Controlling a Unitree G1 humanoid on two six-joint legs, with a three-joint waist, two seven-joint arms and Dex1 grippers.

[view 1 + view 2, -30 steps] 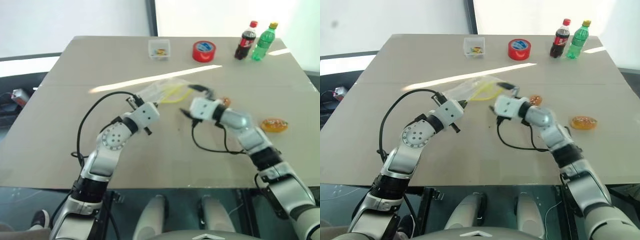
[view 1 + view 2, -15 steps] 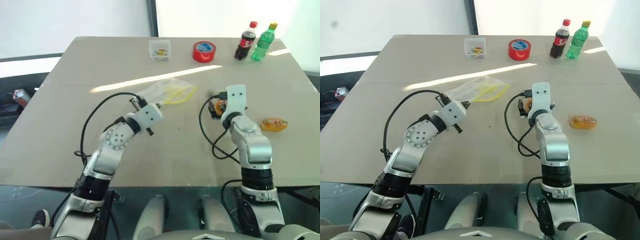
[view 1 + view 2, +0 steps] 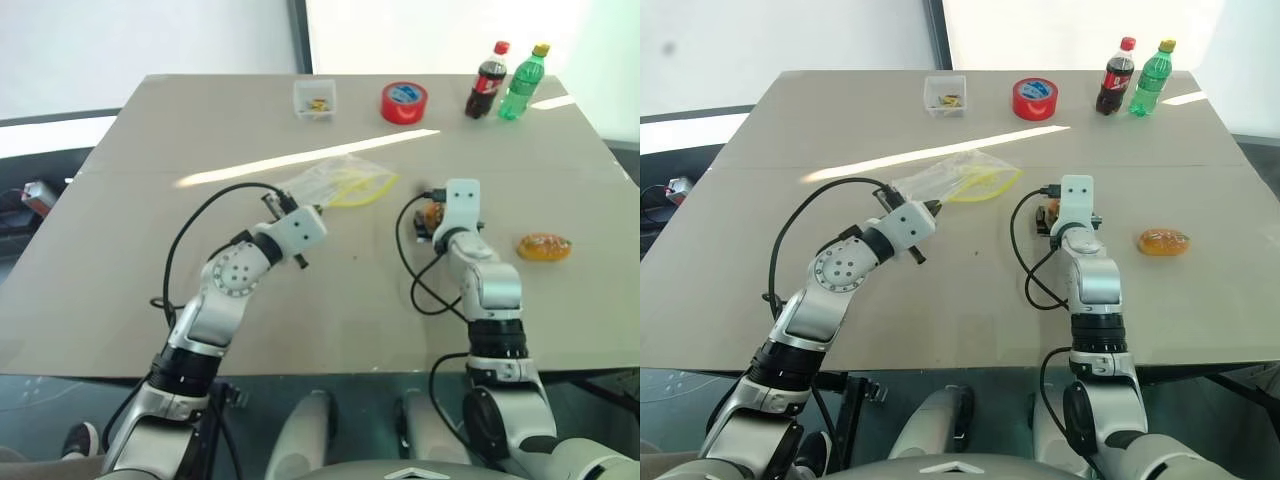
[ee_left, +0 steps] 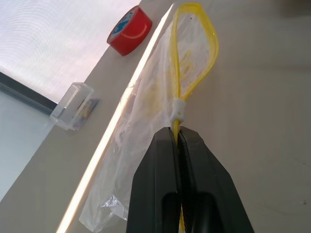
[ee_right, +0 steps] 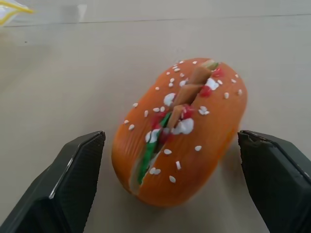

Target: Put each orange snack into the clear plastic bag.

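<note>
Showing head views: left hand [image 3: 318, 208] pinched shut on yellow strip of crinkly clear plastic bag [image 3: 335, 182], bag lying on table [image 3: 120, 250]. Right hand [image 3: 432, 217] straddling near speckled oval orange snack [image 3: 433, 214]; second orange snack [image 3: 544, 247] well apart toward robot's right, nearer right arm.

Left wrist view: fingers [image 4: 160, 170] closed on zip edge, bag mouth looped open beyond.

Right wrist view: fingers [image 5: 73, 165] spread wide, one each side of snack, apart from it. Snack's long axis runs obliquely across gap; no further wrist turn needed for grasp.
</note>
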